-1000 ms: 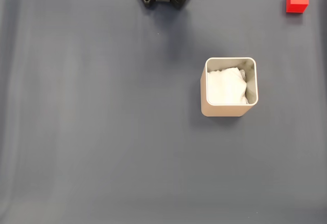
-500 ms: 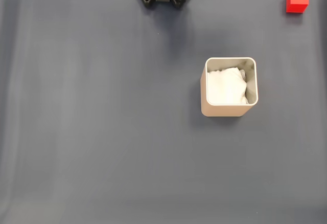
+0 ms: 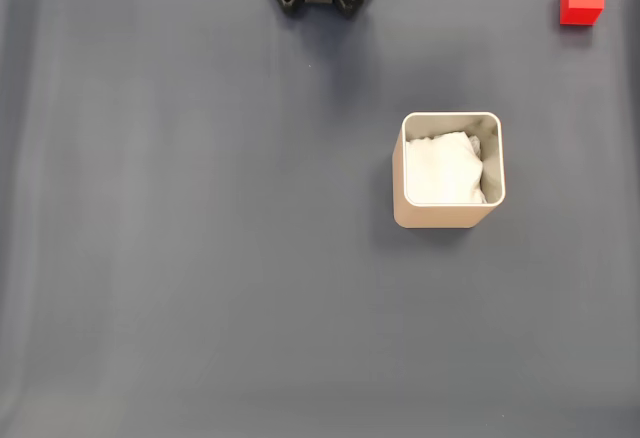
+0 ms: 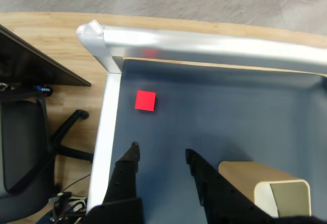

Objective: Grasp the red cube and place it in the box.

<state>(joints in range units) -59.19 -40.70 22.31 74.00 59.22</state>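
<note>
Fixed view: the red cube [image 3: 582,1] rests on the grey surface [image 3: 200,258] at 1 o'clock from the box [image 3: 451,169], well apart.

Wrist view: the fingers [image 4: 127,170] stand spread, gripping nothing. The red cube [image 4: 145,101] lies at 12 o'clock from them, near the surface's corner; the box [image 4: 265,185] sits at 3 o'clock.

The blue-grey mat [image 3: 200,258] lies open across nearly its whole surface in the fixed view. The box [image 3: 448,216] stands alone right of centre, with bare mat on every side. The red cube [image 4: 145,101] sits close to the raised metal frame [image 4: 110,111] at the mat's corner, leaving a narrow strip between them. In the wrist view, open mat separates the gripper [image 4: 161,152] from the cube.
</note>
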